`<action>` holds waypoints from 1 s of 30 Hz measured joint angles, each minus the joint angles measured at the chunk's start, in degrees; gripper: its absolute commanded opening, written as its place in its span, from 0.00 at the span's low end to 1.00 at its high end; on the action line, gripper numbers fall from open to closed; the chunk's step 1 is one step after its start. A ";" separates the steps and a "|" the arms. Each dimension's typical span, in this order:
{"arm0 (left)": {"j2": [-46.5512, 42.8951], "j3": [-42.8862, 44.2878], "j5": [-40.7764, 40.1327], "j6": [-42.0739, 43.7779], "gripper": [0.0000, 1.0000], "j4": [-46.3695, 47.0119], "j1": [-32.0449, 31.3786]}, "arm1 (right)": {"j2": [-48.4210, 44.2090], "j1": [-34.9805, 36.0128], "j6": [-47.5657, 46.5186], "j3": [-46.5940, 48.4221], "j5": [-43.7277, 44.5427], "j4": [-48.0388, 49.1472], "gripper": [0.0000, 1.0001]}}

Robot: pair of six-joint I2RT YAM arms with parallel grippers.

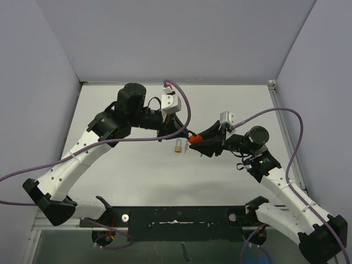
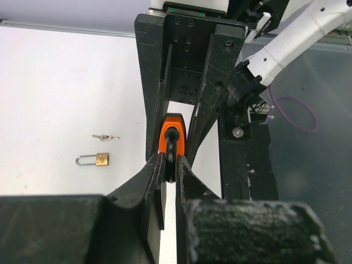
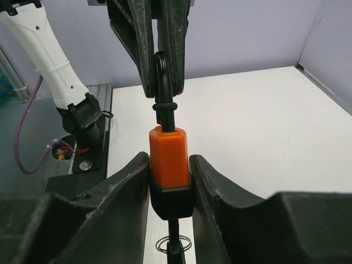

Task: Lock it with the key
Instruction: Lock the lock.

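- Far out past my left jaws stands a pale lavender side wall [image 1: 33,82]. It meets a back wall [image 1: 181,38] of the same colour beyond both sets of jaws.
- The white table [image 1: 137,181] runs flat and matte under everything. A black rail [image 1: 176,217] crosses its near edge behind my jaws.
- My left gripper [image 2: 170,165] is clenched on the black shackle [image 3: 163,71] of the orange padlock [image 3: 169,157], fingertips pinched tight around the loop.
- On the table below and just to the near side of where my jaws meet lies a brass padlock [image 2: 93,159]. The small keys [image 2: 105,137] lie just beside it, apart from it.
- The orange padlock hangs in the air between my two sets of jaws, off the table.
- My right gripper [image 3: 169,165] grasps the orange body, one finger pressed on each flank.
- A thin wire ring [image 3: 173,243] shows beneath the lock's base. I cannot tell whether a key sits in it.
- Beyond my right jaws stands the other lavender wall [image 1: 324,82].
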 measured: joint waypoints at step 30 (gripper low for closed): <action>-1.40 -2.43 -2.34 -5.84 0.18 3.30 -0.70 | -1.20 0.37 -1.97 1.14 2.05 -4.37 0.00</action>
